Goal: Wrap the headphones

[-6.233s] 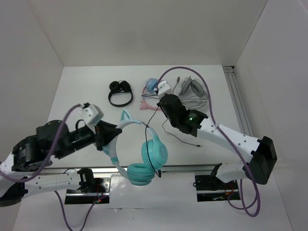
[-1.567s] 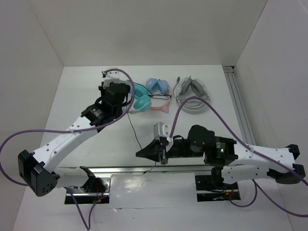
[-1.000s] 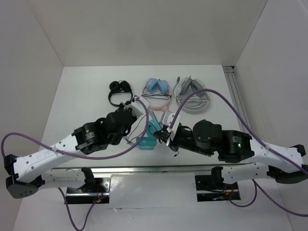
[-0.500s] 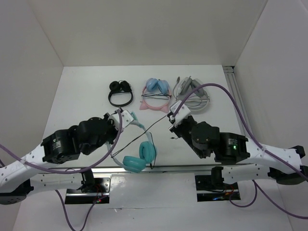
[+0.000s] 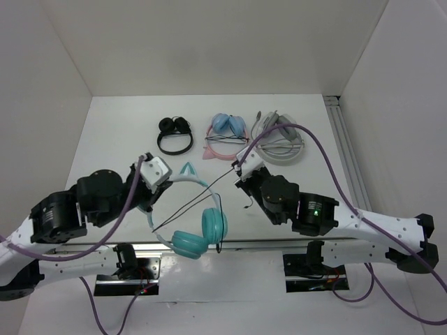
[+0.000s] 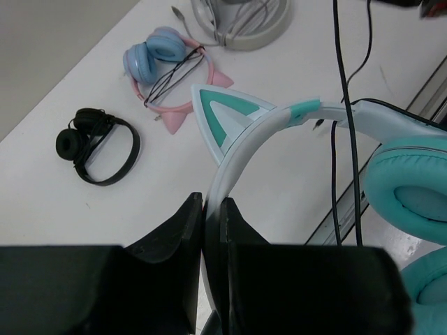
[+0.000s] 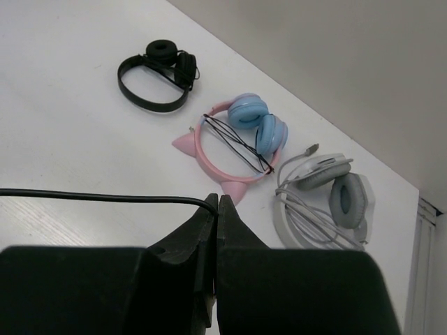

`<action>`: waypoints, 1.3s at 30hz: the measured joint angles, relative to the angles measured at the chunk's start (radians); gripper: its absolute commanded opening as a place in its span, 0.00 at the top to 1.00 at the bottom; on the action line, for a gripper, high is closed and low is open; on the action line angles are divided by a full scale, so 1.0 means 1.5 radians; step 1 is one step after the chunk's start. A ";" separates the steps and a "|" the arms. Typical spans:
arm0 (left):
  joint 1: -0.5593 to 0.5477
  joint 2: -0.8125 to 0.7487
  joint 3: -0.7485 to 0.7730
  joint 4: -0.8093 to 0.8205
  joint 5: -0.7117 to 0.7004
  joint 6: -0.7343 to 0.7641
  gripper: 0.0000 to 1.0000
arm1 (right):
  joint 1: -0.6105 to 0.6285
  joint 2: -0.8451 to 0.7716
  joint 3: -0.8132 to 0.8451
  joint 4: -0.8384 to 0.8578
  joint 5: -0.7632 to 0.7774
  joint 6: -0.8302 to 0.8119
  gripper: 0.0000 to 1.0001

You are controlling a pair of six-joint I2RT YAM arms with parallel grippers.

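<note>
Headphones: teal-cupped pair on a white band with cat ears [image 5: 198,234]. They sit at the near edge of the white table [image 5: 119,132], around 6 o'clock in the overhead view, with the cups hanging over the front rail. They look lifted rather than resting.
Band: it arches from the cups up toward 11 o'clock. One teal-lined ear shows clearly in the left wrist view.
Cable: thin black cable [image 5: 199,195], pulled into a straight line across the open loop of the band.
Cable axis: it runs from about 8 o'clock, low beside the band, to about 2 o'clock.
Left gripper [image 6: 211,216]: narrow, with the jaws pinched on the white band just below the ear. It carries the whole headset.
Right gripper [image 7: 217,206]: jaws pressed together on the cable, which enters from 9 o'clock in the wrist view.
Bearing: the right gripper lies at 2 o'clock from the cups. The left is the nearer arm and touches the band.
Judgement: the next wrap turns on carrying the cable end round the band, across its axis, while the left holds firm. Slack or a slip at the pinch would spoil the turn.
Neighbours: small black headphones [image 5: 174,136], pink-banded light-blue pair [image 5: 227,136] and grey-white pair [image 5: 279,139] lie at 12 o'clock, well apart.
</note>
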 measured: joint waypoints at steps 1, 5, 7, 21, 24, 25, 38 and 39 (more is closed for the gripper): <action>0.000 -0.007 0.006 0.000 -0.001 -0.003 1.00 | -0.001 0.000 -0.011 0.012 -0.003 0.000 1.00; 0.000 -0.040 0.020 0.019 -0.002 -0.020 1.00 | -0.002 0.001 -0.053 0.065 -0.021 0.000 1.00; 0.000 -0.053 0.022 0.028 -0.004 -0.023 1.00 | -0.006 0.001 -0.063 0.087 -0.038 0.001 1.00; 0.001 -0.032 0.035 0.086 0.028 -0.078 1.00 | -0.169 -0.043 -0.155 0.213 -0.331 0.065 0.80; 0.001 -0.027 0.035 0.115 0.043 -0.093 1.00 | -0.213 -0.049 -0.174 0.229 -0.414 0.084 0.77; 0.001 -0.027 0.035 0.124 0.045 -0.098 1.00 | -0.223 -0.046 -0.178 0.238 -0.444 0.091 0.77; 0.001 0.002 0.064 0.164 -0.027 -0.173 1.00 | -0.356 0.050 -0.283 0.424 -0.721 0.201 0.70; 0.001 0.004 0.065 0.164 -0.036 -0.177 1.00 | -0.359 0.056 -0.287 0.438 -0.733 0.209 0.70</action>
